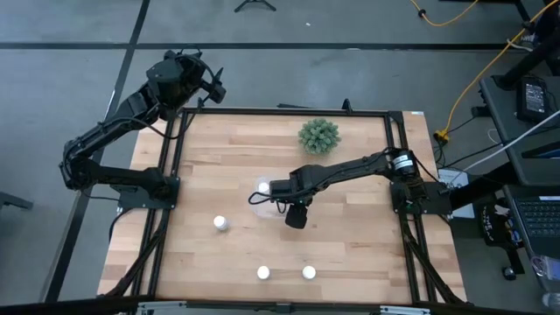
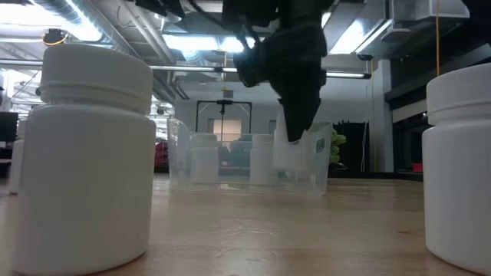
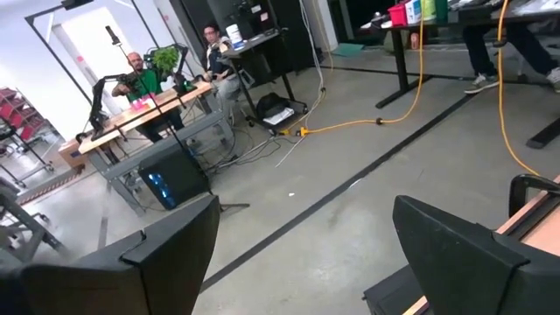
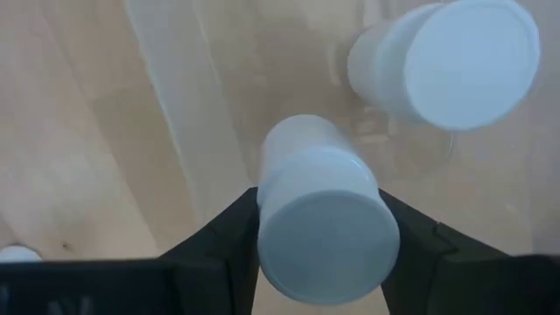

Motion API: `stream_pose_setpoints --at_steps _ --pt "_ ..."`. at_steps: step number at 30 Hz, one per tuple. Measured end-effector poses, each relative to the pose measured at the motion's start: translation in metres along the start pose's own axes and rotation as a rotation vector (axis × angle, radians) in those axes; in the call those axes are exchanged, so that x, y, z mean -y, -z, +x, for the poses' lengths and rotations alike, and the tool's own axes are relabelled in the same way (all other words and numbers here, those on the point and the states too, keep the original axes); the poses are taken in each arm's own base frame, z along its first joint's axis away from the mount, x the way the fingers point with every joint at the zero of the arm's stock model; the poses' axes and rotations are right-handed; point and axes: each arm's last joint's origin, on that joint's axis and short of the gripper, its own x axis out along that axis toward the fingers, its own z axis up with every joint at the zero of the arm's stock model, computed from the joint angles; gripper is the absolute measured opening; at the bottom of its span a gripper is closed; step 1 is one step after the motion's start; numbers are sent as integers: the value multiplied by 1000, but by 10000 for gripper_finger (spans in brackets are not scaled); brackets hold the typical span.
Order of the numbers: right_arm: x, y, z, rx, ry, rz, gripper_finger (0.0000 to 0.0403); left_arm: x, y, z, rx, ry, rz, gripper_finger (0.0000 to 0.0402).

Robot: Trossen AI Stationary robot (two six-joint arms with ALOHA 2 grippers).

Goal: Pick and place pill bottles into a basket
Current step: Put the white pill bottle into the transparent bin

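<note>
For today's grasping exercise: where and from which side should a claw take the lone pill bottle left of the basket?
Grip the pill bottle across its round body just under the cap, coming straight down from above. It stands upright with open table all around, so opposite curved sides are free for both fingers.

Counter [image 1: 350, 236]: light wood planks inside a dark frame. Resting on it: a clear basket [image 1: 265, 203] near the centre, a green spiky plant [image 1: 318, 136] toward the far edge, one pill bottle [image 1: 221, 223] left of centre, and two more pill bottles [image 1: 263, 273] [image 1: 309, 272] side by side, slightly apart, near the front edge.
</note>
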Motion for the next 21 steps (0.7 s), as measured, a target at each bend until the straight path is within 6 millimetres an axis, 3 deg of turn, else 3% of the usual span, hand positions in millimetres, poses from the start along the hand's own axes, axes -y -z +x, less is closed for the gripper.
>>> stream_pose_setpoints --at_steps 5,15,21 --pt "3 -4 11 -18 9 8 169 -1 0 -2 8 15 -3 338" --pt "7 -5 11 -17 11 50 169 -1 -1 -2 13 31 -3 338" --pt "9 -6 11 -18 12 81 239 -1 -1 -2 13 32 -4 338"
